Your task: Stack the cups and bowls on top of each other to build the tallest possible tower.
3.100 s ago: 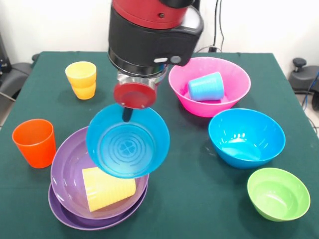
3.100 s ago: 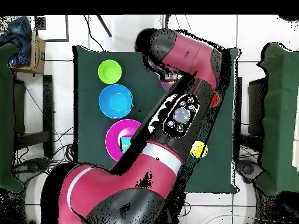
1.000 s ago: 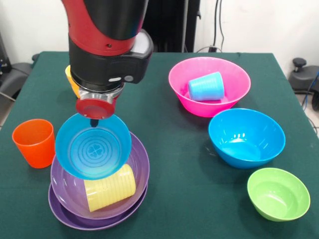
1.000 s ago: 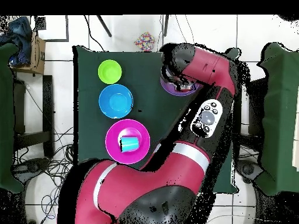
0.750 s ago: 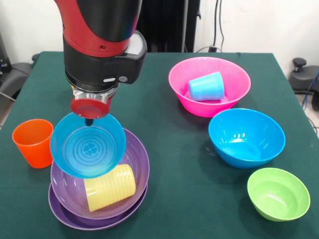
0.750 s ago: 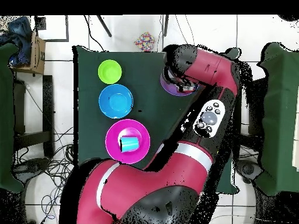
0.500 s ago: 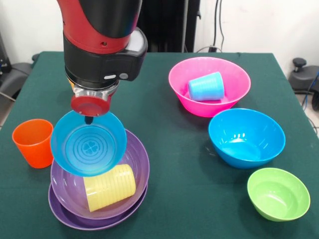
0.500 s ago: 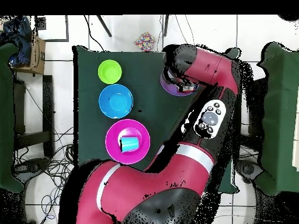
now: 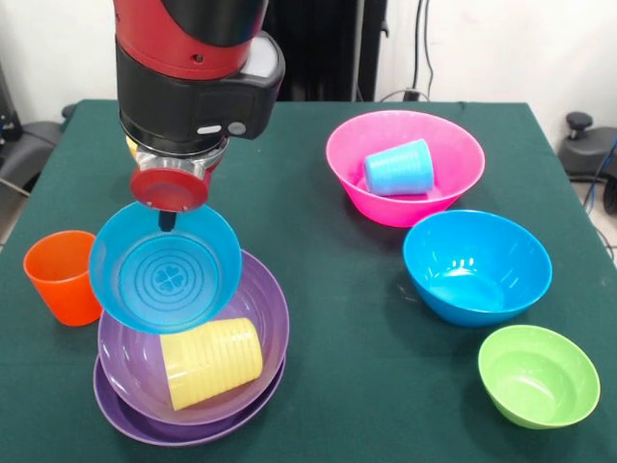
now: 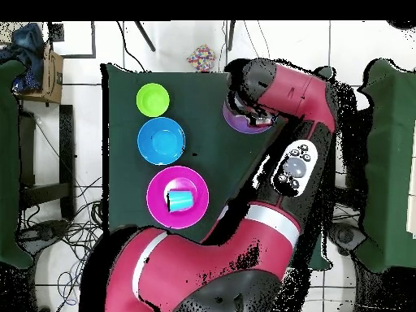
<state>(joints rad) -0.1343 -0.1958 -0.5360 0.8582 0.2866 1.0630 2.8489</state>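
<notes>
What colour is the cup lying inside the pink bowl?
Light blue. The cup lies on its side in the pink bowl; the front view shows it best.

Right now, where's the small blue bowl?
In the front view the small blue bowl hangs tilted from the gripper at the left, over the purple bowls, with the orange cup just to its left.

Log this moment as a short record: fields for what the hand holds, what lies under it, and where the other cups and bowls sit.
hand: shut on the small blue bowl at its rim, bowl tilted
below: two nested purple bowls, the ribbed yellow cup on its side in the top one
pink bowl: light blue cup lying inside
big blue bowl: empty
green bowl: empty
orange cup: upright on the cloth
</notes>
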